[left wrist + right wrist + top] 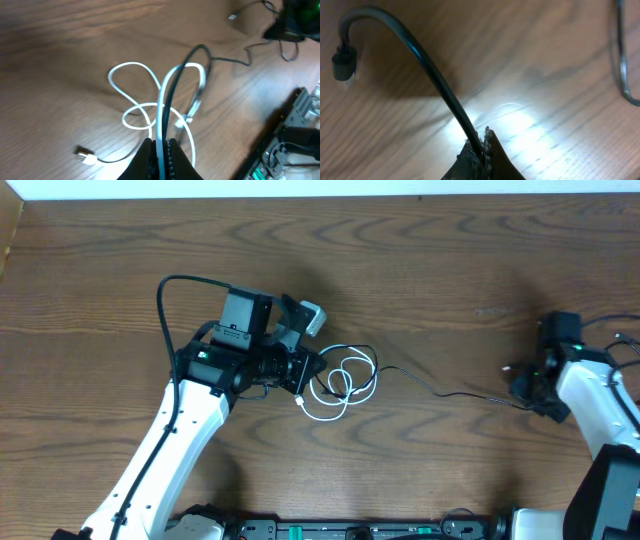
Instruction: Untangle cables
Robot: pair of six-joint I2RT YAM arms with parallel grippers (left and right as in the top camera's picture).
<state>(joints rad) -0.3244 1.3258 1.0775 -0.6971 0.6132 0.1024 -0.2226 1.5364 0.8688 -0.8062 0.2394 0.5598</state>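
Fig.: two-arm rig at wooden bench, overhead plus L/R wrist views. Left end effector sits left of centre, its tips at the edge of the cable tangle. In the L wrist view its jaws are closed, pinching the white cable. A dark strand runs alongside into the same pinch, but whether that strand is also clamped can't be told. From the pinch the white cable rises, then falls into several overlapping loops lying flat on the bench just right of the tips. Its free white plug rests on the wood beside the fingers, apart from the loops. The black cable crosses through the white loops near the bench centre. It then leaves the tangle as a single thin line running right across bare wood to the right end effector, well apart from the left one, near the R edge. In the R wrist view those jaws are closed on the black cable close to its end. The short free length arcs up and over, w/ the black plug hanging at the tip above its shadow. A blurred grey cord shows at the R edge of that view; not identifiable.
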